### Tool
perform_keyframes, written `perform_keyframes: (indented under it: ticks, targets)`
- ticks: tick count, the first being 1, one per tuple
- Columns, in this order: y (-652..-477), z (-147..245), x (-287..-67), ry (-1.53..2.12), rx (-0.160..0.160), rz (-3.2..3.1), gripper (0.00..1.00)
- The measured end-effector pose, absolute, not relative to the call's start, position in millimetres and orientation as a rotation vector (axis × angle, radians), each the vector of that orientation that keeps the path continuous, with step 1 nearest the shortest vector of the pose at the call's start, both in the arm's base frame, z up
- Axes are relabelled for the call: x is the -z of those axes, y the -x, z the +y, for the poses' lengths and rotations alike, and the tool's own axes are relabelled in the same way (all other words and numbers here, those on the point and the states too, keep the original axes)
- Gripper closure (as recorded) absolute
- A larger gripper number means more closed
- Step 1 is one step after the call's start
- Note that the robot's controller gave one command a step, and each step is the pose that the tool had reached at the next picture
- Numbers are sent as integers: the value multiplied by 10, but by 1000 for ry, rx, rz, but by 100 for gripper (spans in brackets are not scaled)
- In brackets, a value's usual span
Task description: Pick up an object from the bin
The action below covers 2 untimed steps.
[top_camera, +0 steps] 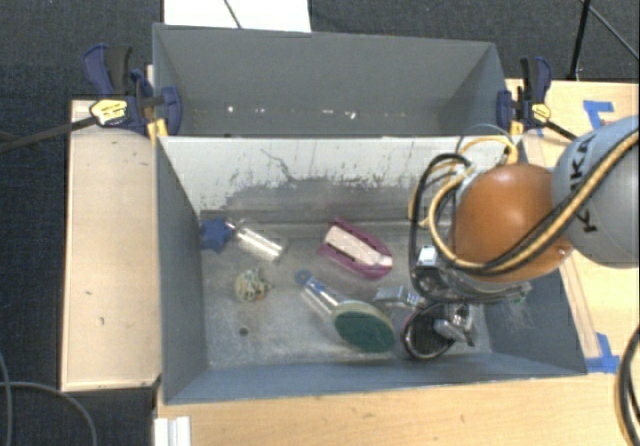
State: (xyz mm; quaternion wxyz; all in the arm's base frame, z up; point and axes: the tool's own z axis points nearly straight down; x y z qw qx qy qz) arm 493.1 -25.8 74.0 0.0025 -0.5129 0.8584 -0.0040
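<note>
The gripper [437,327] hangs low at the near right of the bin [187,259]; whether it is open or closed I cannot tell. A dark round shape [428,338] beneath it may be its own part. Just left lies a green disc [365,330], touching a clear bottle [320,296]. Farther left is a crumpled ball [252,285]. Beyond are a pink box [356,248] and a blue-capped tube [235,236].

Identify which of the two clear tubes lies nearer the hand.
The tube beside the dark green disc, just left of the hand; the other tube lies far left.
</note>
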Motion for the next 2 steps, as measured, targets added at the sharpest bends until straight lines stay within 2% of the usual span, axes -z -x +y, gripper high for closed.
perform_keyframes:
  ticks: [1, 2]
  targets:
    - [-4929, -254, -740, 1610, 11, 2691, 100]
    - [-4798, -278, -1930, 1685, 6, 2644, 100]
